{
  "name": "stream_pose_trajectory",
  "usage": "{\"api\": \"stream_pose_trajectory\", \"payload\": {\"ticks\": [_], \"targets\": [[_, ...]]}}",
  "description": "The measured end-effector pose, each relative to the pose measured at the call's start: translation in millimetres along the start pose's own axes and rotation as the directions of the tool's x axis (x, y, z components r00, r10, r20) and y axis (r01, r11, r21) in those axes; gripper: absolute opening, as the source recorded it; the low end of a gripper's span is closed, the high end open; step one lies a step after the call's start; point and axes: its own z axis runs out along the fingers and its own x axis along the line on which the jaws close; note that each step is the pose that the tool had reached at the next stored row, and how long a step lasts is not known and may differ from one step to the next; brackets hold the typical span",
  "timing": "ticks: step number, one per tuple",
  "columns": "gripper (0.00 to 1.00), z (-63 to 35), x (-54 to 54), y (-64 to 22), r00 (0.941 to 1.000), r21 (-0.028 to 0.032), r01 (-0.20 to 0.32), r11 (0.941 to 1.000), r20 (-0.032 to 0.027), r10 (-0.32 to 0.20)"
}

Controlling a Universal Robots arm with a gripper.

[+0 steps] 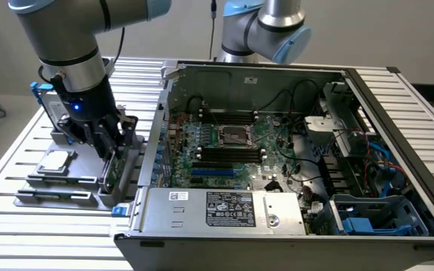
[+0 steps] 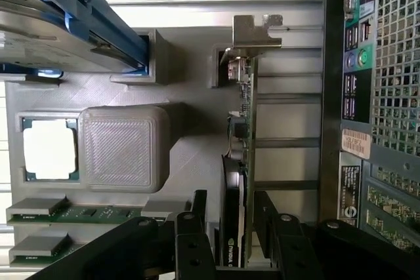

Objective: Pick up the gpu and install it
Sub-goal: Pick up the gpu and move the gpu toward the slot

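Slatted desk point(image 1: 51, 237) carries a holder point(image 1: 59, 197) at the exterior view's left. Open hand point(image 2: 230, 204) straddles the gpu point(image 2: 246, 116) standing on edge there, fingers point(image 2: 195, 227) beside each face.

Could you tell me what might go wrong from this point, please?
The open claw straddles the gpu, which stands on edge in the gray holder; an off-centre close could tilt it or pinch board components. The computer case sits close beside, so the card's metal bracket might strike it on lifting.
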Motion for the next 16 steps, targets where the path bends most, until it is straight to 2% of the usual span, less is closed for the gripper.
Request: {"api": "stream_pose_trajectory", "payload": {"ticks": [3,16], "targets": [[0.42,0.7,0.0,-0.1,1.0,-0.0002,0.0,1.0,0.0022,0.0],[0.42,3.4,-1.3,0.2,1.0,-0.0004,0.0,1.0,0.0025,0.0]]}}
